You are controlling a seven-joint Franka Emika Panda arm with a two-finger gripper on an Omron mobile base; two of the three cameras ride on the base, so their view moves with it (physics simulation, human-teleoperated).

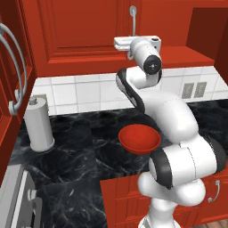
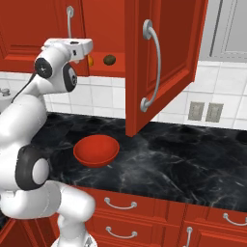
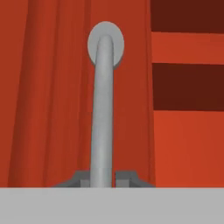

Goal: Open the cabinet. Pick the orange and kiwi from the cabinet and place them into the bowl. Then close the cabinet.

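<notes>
Hand view shows the hand [image 3: 103, 177] clamped on the slim handle [image 3: 103, 109] of the left cabinet door [image 3: 57, 96], the bar running lengthwise straight away from the fingers, while the kiwi [image 2: 109, 60] sits just right inside the cabinet [image 2: 29, 24] above the bowl [image 2: 96, 150].

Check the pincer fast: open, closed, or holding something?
Pincer: closed on the left cabinet door's handle, one fingertip on each side of the bar.

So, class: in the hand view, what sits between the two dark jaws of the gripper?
The slim curved silver bar handle of the red wooden cabinet door runs up between the jaws, which are shut on it.
</notes>
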